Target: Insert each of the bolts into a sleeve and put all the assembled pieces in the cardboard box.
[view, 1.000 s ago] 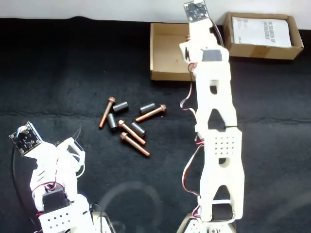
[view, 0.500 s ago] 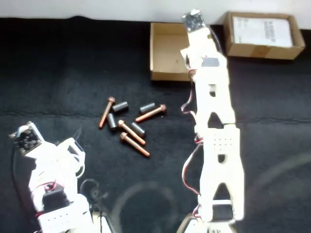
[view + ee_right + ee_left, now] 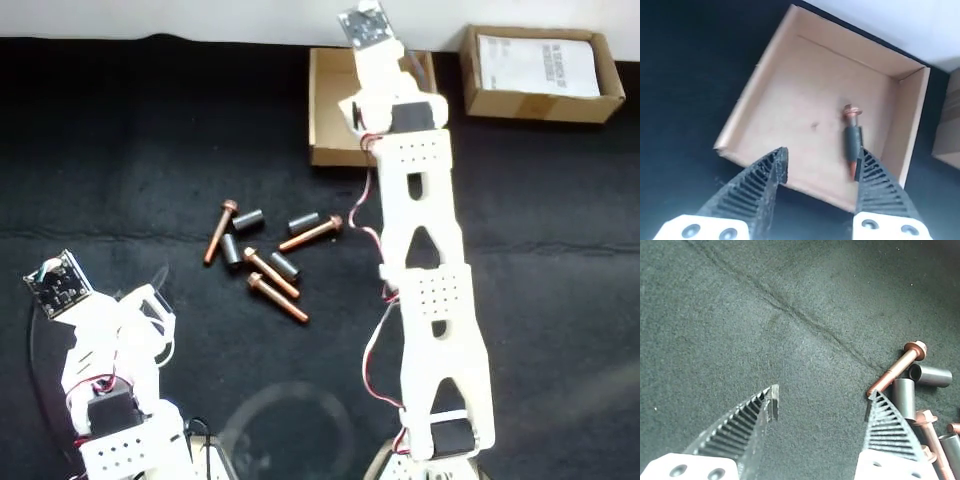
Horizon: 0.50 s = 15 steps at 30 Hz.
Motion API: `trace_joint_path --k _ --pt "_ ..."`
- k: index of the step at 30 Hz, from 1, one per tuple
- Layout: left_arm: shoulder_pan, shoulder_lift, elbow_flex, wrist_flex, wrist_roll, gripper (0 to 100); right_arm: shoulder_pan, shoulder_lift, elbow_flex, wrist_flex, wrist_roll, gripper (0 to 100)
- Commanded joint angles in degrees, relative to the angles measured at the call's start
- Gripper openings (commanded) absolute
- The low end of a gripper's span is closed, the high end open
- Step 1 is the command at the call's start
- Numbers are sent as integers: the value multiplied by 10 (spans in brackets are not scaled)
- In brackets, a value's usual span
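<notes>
Right fingers spread over the sleeved bolt in the cardboard box; left fingers spread

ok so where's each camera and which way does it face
High view: fixed overhead, looking down on loose bolts, sleeves and cardboard box; left arm and right arm show.
Left wrist view: on the left arm, facing the cloth beside the bolts; left gripper open.
Right wrist view: on the right arm, looking into the box at one sleeved bolt; right gripper open.
Shared: high and left wrist, the bolts; high and right wrist, the box.
</notes>
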Motion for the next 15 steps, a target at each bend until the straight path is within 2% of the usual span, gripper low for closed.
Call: trace_joint_path --k 1,7,11,15 --pt "-8 0 10 3 -4 284 -26 -73 -80 81 -42 202" --pt "-8 0 10 3 -4 284 -56 -109 -98 182 -111 202" --pt "-8 0 10 3 -4 284 -57 -114 -95 185 -164 202" --pt "-9 0 10 3 -4 284 -73 -123 -36 186 -169 202"
